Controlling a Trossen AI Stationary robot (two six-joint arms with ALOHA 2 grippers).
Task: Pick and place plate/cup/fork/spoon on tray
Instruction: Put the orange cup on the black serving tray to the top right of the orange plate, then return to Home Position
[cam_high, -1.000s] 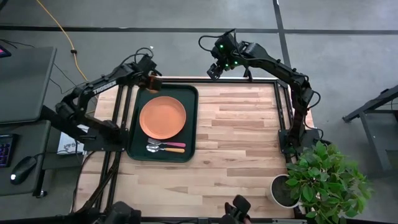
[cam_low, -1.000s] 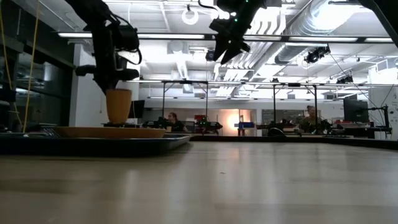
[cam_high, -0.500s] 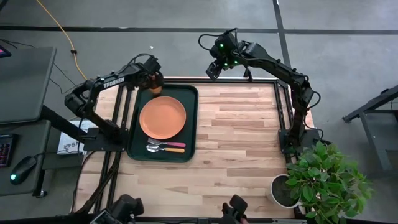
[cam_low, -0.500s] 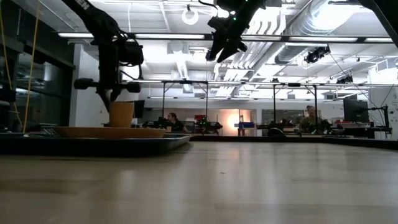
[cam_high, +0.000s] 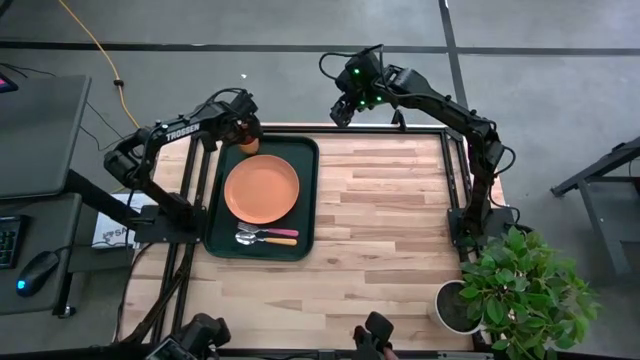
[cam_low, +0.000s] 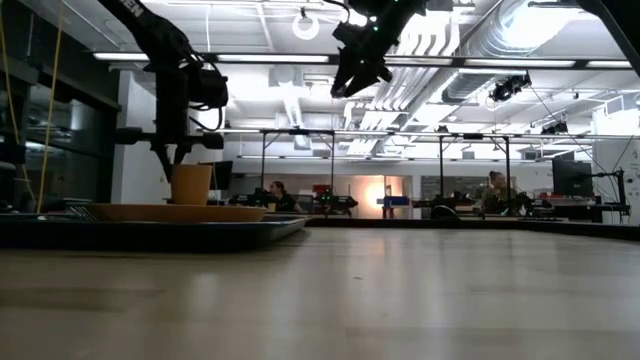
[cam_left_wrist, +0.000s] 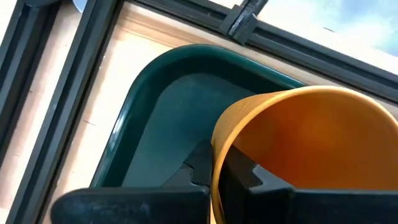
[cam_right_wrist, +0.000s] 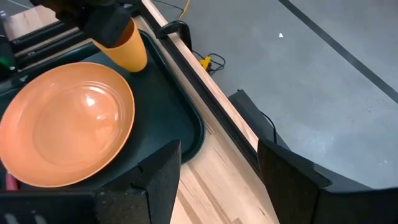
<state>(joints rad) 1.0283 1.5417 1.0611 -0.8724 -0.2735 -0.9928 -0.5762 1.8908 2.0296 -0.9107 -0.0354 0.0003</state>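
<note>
The dark green tray (cam_high: 308, 228) lies at the table's left. On it are the orange plate (cam_high: 262, 188), the pink-handled fork (cam_high: 281, 232) and the orange-handled spoon (cam_high: 283, 241). My left gripper (cam_high: 243, 131) is shut on the orange cup (cam_high: 249, 144) over the tray's far left corner (cam_left_wrist: 155, 106). The cup stands upright in the low view (cam_low: 190, 185), and the plate (cam_low: 165, 212) hides its base. My right gripper (cam_high: 345, 108) is open and empty, high above the table's far edge. Its wrist view shows the plate (cam_right_wrist: 65, 121) and the cup (cam_right_wrist: 127, 46). My left gripper pinches the cup's wall at its rim (cam_left_wrist: 216, 152), one finger inside the cup (cam_left_wrist: 242, 177) and one outside (cam_left_wrist: 199, 167). The fingers come from above, pointing down. The cup stays upright below them at the tray's far left corner; whether its base touches the tray, I cannot tell.
Bare wooden table (cam_high: 390, 220) stretches right of the tray. A potted green plant (cam_high: 510, 285) stands at the near right corner. Black frame rails (cam_high: 200, 180) run along the table's left edge. People sit in the room far behind (cam_low: 275, 195).
My left gripper has gone down with the cup toward the tray's far left corner. The cup stays upright and now sits lower behind the plate.
</note>
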